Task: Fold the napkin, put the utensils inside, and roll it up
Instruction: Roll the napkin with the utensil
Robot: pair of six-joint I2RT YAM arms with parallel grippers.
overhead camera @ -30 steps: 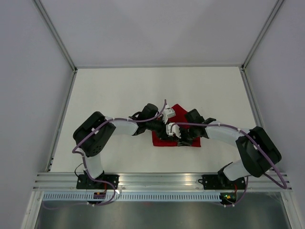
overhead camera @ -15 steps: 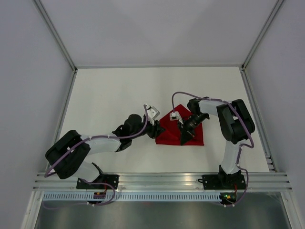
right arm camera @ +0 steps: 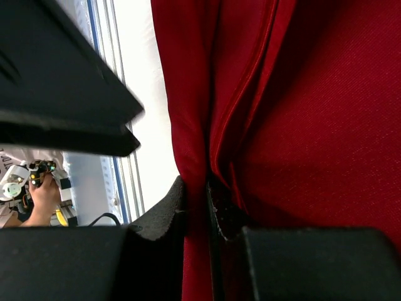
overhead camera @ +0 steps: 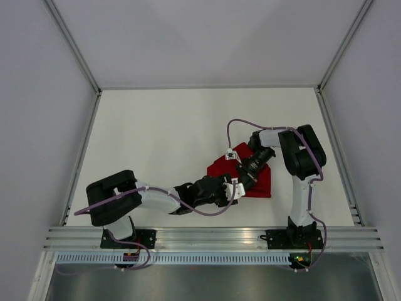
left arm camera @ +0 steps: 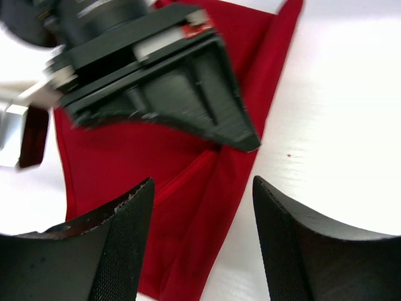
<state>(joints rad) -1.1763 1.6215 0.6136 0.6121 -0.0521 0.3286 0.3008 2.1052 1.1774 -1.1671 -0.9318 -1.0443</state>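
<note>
The red napkin (overhead camera: 262, 180) lies folded on the white table, right of centre. My right gripper (overhead camera: 244, 177) is over its near part, shut on a raised fold of the cloth; the right wrist view shows the pinched ridge (right arm camera: 195, 157) between the closed fingers (right arm camera: 164, 216). My left gripper (overhead camera: 233, 188) is at the napkin's near left edge, open and empty. In the left wrist view its fingers (left arm camera: 116, 241) straddle the napkin's edge (left arm camera: 207, 207), with the right gripper's finger just beyond. The knife is not visible in any view.
The white table (overhead camera: 156, 125) has low rails at the left, right and back. A metal rail (overhead camera: 213, 237) with both arm bases runs along the near edge. The two arms sit close together over the napkin.
My left arm has swung from the napkin's left side round to its near edge, close under the right gripper. The right gripper keeps its hold on the cloth, which has shifted slightly.
</note>
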